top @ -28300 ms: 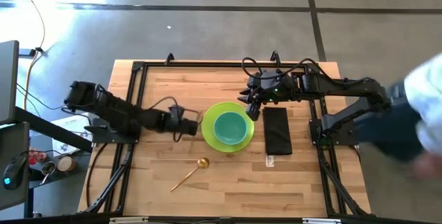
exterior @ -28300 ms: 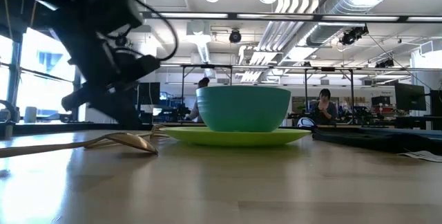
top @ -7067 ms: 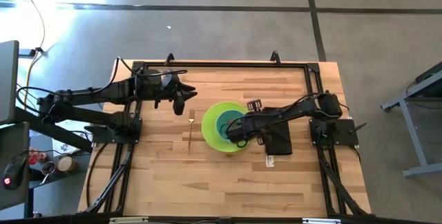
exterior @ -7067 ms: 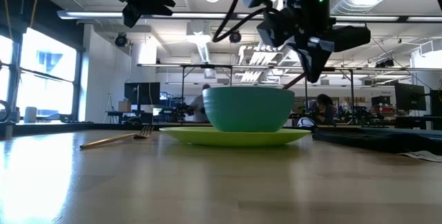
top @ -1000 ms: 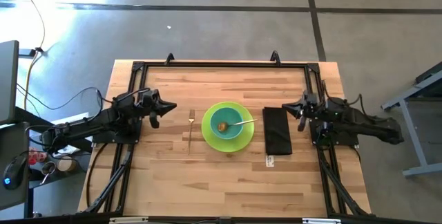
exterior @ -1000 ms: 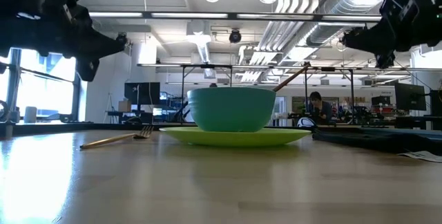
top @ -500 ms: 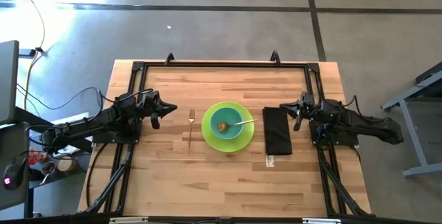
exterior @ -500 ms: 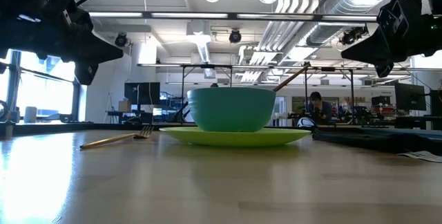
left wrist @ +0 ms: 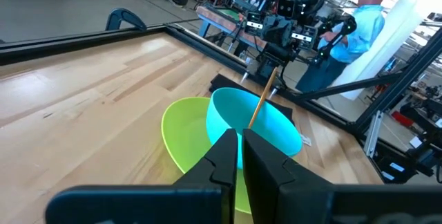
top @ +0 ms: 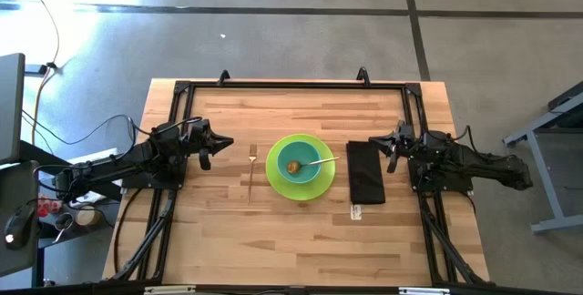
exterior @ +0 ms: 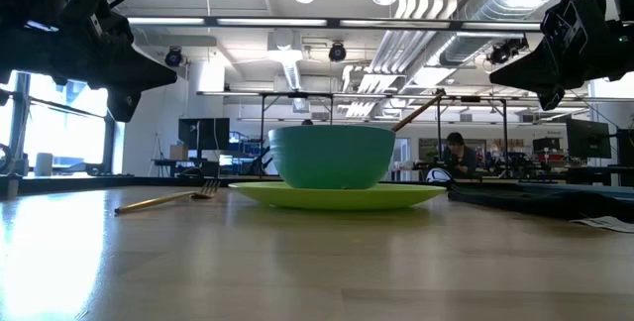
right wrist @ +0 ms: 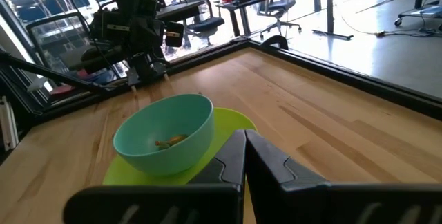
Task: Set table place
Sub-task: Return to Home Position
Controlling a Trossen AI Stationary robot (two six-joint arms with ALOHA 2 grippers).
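Found the table (top: 273, 222) filling mid-frame, laid at centre: blue bowl (top: 285, 153) on green plate (top: 273, 175), gold spoon (top: 314, 162) inside, fork (top: 250, 172) left, napkin (top: 365, 172) right. Judged setting complete, only parking left. Noted left gripper (top: 208, 145) and right gripper (top: 392, 145) pinched closed, empty, flanking. Beyond: open workshop, a person (exterior: 457, 151).

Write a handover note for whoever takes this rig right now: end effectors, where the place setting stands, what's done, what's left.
Left end effector: shut, empty, raised over the table's left side, apart from the gold fork.
Right end effector: shut, empty, raised at the right, beside the dark napkin.
Light green plate mid-table, blue bowl on it, gold spoon in the bowl, handle leaning toward the napkin. Fork lies left of the plate, napkin right.
Done: the setting looks laid.
Left: probably only parking both arms.
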